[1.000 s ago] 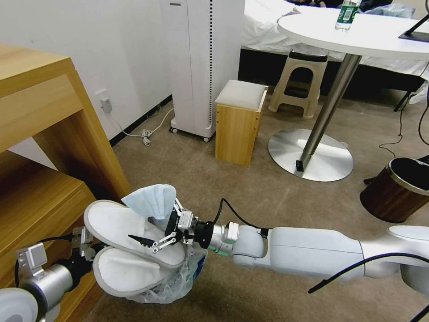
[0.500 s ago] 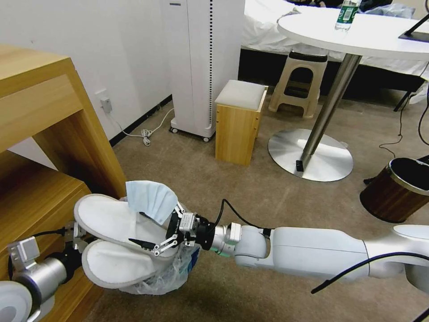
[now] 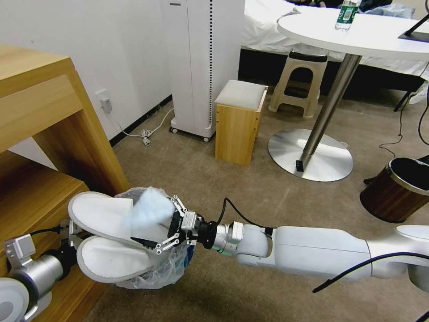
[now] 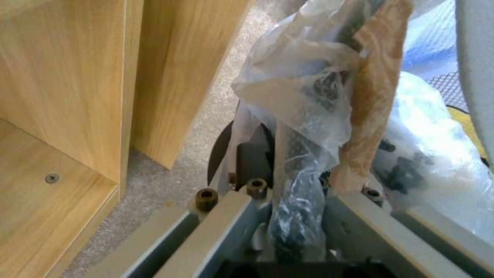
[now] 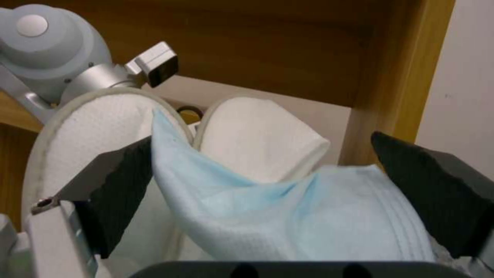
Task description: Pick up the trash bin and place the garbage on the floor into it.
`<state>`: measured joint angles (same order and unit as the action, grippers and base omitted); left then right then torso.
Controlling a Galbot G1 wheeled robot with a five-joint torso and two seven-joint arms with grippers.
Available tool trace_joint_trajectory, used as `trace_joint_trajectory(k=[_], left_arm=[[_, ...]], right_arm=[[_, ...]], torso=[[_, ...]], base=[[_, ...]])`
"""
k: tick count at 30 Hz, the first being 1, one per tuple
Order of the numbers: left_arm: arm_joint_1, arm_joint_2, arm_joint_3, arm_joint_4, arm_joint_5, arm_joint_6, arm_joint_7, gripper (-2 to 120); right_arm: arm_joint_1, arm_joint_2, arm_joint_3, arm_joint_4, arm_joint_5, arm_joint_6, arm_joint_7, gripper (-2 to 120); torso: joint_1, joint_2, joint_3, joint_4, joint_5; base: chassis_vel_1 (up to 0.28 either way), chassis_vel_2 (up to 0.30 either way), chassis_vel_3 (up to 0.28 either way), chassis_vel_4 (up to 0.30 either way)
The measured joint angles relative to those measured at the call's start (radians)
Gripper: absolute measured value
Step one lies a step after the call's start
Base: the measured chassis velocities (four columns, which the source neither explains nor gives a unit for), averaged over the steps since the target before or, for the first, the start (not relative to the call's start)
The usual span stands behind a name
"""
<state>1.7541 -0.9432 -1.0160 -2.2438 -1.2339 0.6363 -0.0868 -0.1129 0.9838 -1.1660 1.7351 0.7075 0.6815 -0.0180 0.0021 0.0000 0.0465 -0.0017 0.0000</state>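
The trash bin (image 3: pixel 156 273), showing blue under a crinkly clear bag, hangs just above the beige floor (image 3: pixel 250 197) beside the wooden shelf. My left gripper (image 3: pixel 69 232) is shut on its rim (image 4: pixel 303 185). Two white slippers (image 3: pixel 100 212) (image 5: pixel 252 135) stick out of the bin toward the left arm. My right gripper (image 3: pixel 163 223) is open over the bin's mouth. A light-blue mask (image 3: pixel 149 208) (image 5: pixel 288 216) is still moving at its spread fingers (image 5: pixel 118 181), above the slippers.
A wooden shelf unit (image 3: pixel 40 134) stands close on the left. A wood-brown metal-rimmed bin (image 3: pixel 397 188) sits at the right. Ahead are a wooden stool (image 3: pixel 239 120), a round table's steel base (image 3: pixel 310 154) and a white tower appliance (image 3: pixel 201 67).
The mask is coming off the right gripper, not yet down on the slippers. The left arm has carried the bin and slippers a little to the left.
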Motion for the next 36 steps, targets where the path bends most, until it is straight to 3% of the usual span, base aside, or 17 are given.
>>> trace_joint_trajectory(k=[12,36], left_arm=[[-0.004,-0.002,0.002,0.004,-0.009,0.007,-0.032,0],[0.000,-0.026,0.022,0.006,0.012,0.014,-0.023,0]], right_arm=[[0.009,0.009,-0.006,0.000,0.000,0.001,0.006,100],[0.024,0.041,0.002,0.014,-0.004,-0.011,0.055,100]], torso=[[0.000,0.000,0.000,0.0001,0.0000],[0.000,0.000,0.000,0.0001,0.0000]], base=[[0.000,0.000,0.000,0.000],[0.000,0.000,0.000,0.000]])
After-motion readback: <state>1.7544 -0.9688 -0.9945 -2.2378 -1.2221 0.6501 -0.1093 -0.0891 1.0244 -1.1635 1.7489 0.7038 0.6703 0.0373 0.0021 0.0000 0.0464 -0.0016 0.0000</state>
